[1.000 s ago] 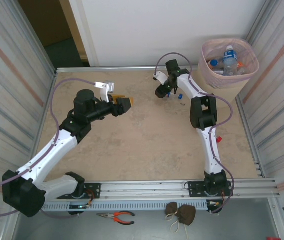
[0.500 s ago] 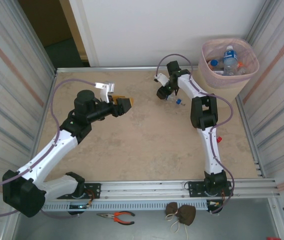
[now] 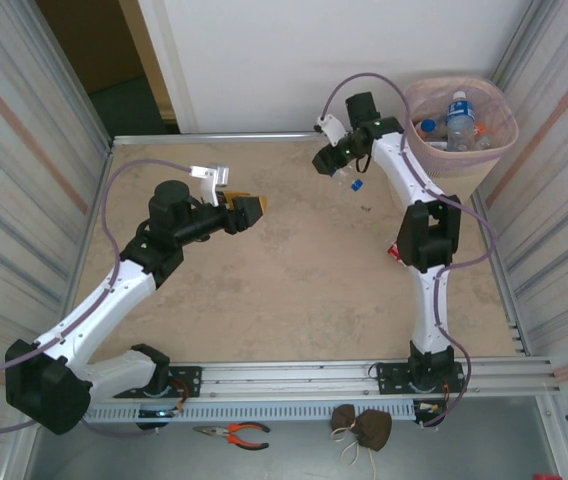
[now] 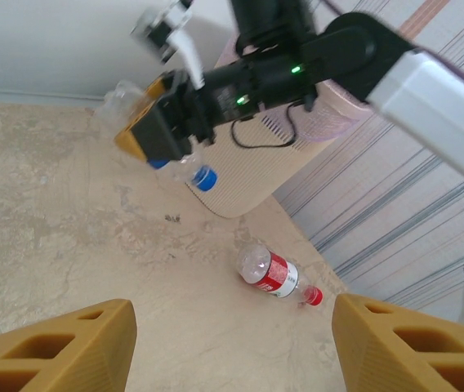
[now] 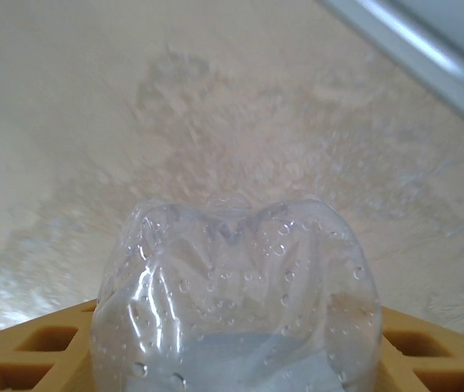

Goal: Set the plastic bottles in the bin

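While the right gripper (image 3: 336, 165) pinches a clear blue-capped bottle (image 5: 236, 302) aloft beside the bin (image 3: 454, 172), left gripper (image 3: 249, 208) hovering, fingers spread and empty, red-labelled bottle (image 4: 274, 276) lying on the table (image 3: 294, 285), other bottles (image 3: 459, 118) inside the bin

Soft, even overhead light leaves only faint shadows on the pale table (image 3: 294, 290), the left wrist view is tilted and blurred near its top, and the clear bottle (image 5: 236, 302) looms soft against the right wrist lens.

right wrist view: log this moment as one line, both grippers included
right gripper: shut on clear bottle, above table | left gripper: open, empty | red-label bottle: lying on table | bin: holds bottles
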`<control>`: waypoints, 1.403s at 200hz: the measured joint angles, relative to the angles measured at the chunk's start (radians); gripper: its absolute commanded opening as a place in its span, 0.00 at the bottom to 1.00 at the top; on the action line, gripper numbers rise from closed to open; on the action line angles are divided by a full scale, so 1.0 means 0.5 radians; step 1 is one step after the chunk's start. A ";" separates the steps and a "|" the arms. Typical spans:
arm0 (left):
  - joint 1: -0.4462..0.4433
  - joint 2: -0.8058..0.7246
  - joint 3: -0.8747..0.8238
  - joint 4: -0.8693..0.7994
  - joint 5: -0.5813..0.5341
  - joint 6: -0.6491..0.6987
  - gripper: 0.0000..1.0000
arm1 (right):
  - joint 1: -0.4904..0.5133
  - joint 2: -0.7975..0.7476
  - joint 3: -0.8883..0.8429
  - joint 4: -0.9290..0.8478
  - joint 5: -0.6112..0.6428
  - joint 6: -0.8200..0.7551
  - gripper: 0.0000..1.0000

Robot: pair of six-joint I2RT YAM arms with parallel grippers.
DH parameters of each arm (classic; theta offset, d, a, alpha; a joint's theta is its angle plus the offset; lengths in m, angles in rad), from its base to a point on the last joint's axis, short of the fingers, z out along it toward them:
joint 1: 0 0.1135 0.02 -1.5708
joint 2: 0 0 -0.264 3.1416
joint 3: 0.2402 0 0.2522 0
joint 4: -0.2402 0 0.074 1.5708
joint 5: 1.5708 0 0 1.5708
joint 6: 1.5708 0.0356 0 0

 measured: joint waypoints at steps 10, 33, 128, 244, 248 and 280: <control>0.000 0.000 -0.002 0.008 0.000 -0.002 0.65 | -0.008 -0.076 0.000 0.000 -0.035 0.031 0.48; 0.000 0.000 -0.008 0.037 0.001 -0.006 0.65 | -0.038 -0.217 0.000 0.000 -0.108 0.121 0.48; 0.000 0.000 -0.030 0.082 0.002 -0.013 0.65 | -0.517 -0.647 0.095 0.183 -0.446 0.874 0.45; 0.000 0.008 -0.030 0.096 0.018 -0.032 0.65 | -0.991 -0.610 0.151 0.372 -0.497 1.323 0.45; 0.000 0.009 -0.030 0.096 0.018 -0.037 0.65 | -0.991 -0.595 0.156 0.376 -0.497 1.323 0.45; 0.000 0.009 -0.030 0.096 0.022 -0.045 0.65 | -0.991 -0.458 0.187 0.375 -0.495 1.315 0.45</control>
